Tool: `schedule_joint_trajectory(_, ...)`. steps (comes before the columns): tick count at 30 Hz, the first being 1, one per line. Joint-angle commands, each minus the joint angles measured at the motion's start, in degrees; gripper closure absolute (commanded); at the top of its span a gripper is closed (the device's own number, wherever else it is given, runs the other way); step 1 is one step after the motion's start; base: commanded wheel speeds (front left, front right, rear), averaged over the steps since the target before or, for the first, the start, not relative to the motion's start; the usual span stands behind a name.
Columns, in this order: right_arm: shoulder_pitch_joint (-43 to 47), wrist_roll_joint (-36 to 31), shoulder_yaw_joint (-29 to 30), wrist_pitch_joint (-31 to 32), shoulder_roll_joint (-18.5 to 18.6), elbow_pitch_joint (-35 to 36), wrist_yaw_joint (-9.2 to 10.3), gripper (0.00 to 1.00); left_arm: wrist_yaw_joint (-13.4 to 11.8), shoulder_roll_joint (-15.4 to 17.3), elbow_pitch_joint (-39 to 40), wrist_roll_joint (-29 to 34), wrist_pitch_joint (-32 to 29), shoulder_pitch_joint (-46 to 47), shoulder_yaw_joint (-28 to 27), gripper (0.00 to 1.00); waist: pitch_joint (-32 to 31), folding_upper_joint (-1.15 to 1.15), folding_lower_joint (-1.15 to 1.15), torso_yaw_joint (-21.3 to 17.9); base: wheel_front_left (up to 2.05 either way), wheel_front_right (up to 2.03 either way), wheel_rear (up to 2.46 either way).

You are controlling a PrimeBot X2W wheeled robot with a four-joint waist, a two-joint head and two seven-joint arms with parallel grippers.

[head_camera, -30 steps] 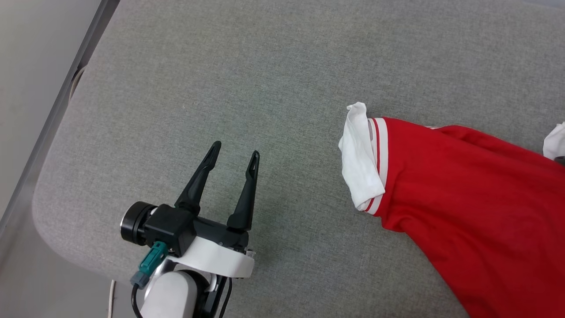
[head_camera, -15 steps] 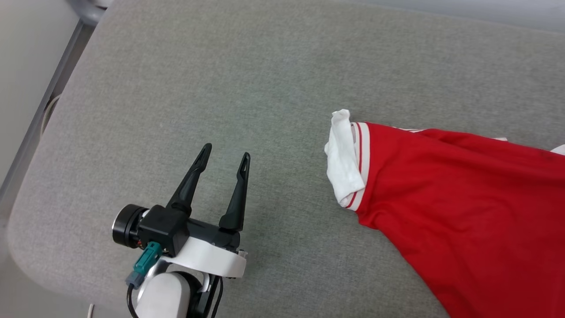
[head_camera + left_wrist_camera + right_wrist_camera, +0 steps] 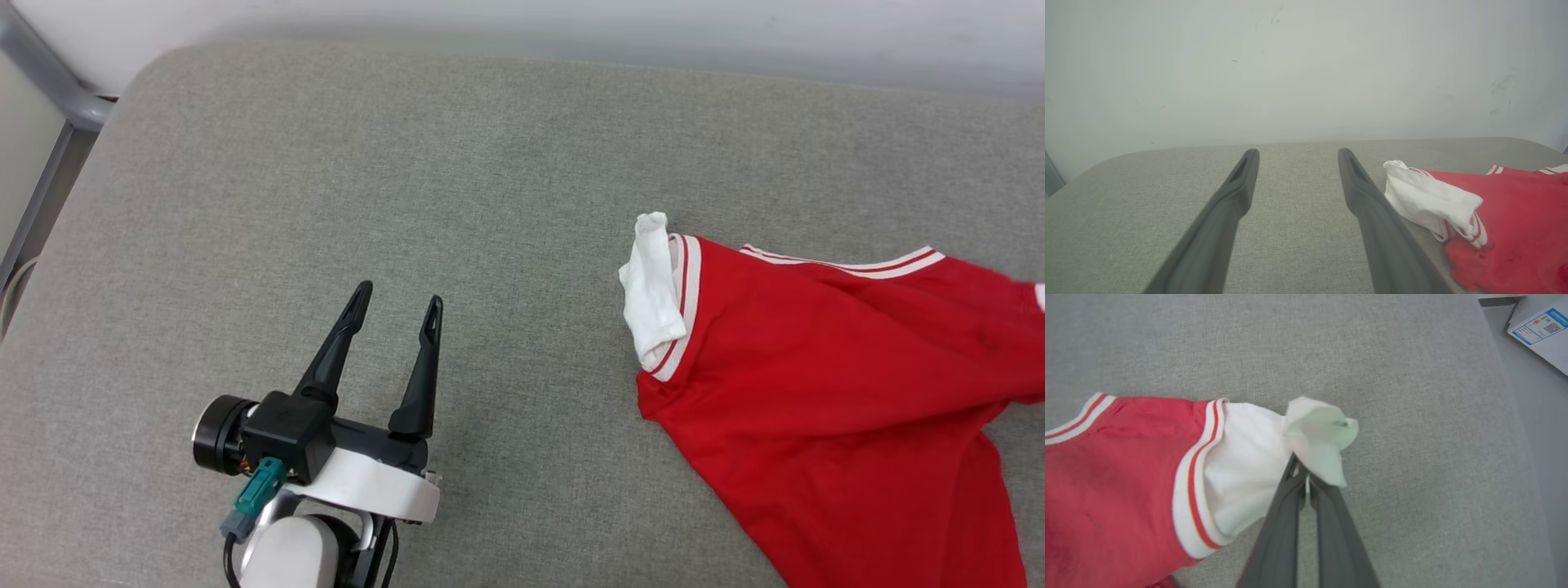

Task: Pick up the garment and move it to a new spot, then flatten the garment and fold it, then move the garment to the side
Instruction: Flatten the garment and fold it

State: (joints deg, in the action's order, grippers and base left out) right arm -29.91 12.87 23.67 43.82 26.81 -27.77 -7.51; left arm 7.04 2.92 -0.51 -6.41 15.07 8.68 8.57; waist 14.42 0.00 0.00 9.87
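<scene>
Right wrist view — right gripper point(image 3: 1303, 475) has just snapped shut on the white sleeve point(image 3: 1241, 457) of the garment point(image 3: 1106, 465), which lies on the grey cushion point(image 3: 1412, 416). The lift can likely begin — left gripper point(image 3: 397, 294) idle, jaws wide.

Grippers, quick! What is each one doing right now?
Left gripper: open, holding nothing.
Right gripper: shut on the shirt, at its white sleeve.
</scene>
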Motion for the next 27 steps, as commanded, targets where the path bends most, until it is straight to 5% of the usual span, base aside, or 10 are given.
schedule_joint_trajectory(1, 1.52, -1.67, 0.79, -2.01, -1.29, -0.60, 0.06, 0.00, 0.10, -0.06, -0.28, 0.09, 0.15, -0.23, -0.30, 0.00, -0.39, 0.00, 0.00, -0.30, 0.00, 0.00, 0.00)
schedule_joint_trajectory(11, 3.06, 1.29, -3.46, -16.58, -5.09, 1.76, 0.04, 0.00, 0.26, -0.06, -0.95, -0.24, 0.15, -0.92, -0.75, 0.00, -3.53, 0.00, 0.00, -2.64, 0.00, 0.00, 0.00)
schedule_joint_trajectory(20, 12.33, 13.13, -18.94, -34.31, -5.05, 17.54, 0.04, 0.00, 0.33, -0.06, -1.36, -1.23, 0.15, -2.68, -0.25, 0.00, -7.43, 0.00, 0.00, -6.38, 0.00, 0.00, 0.00)
schedule_joint_trajectory(27, 20.94, 12.76, -24.09, -43.53, -5.77, 25.19, 0.04, 0.00, 0.38, -0.05, -2.03, -3.47, 0.15, -4.14, 0.61, 0.00, -8.19, 0.00, 0.00, -7.15, 0.00, 0.00, 0.00)
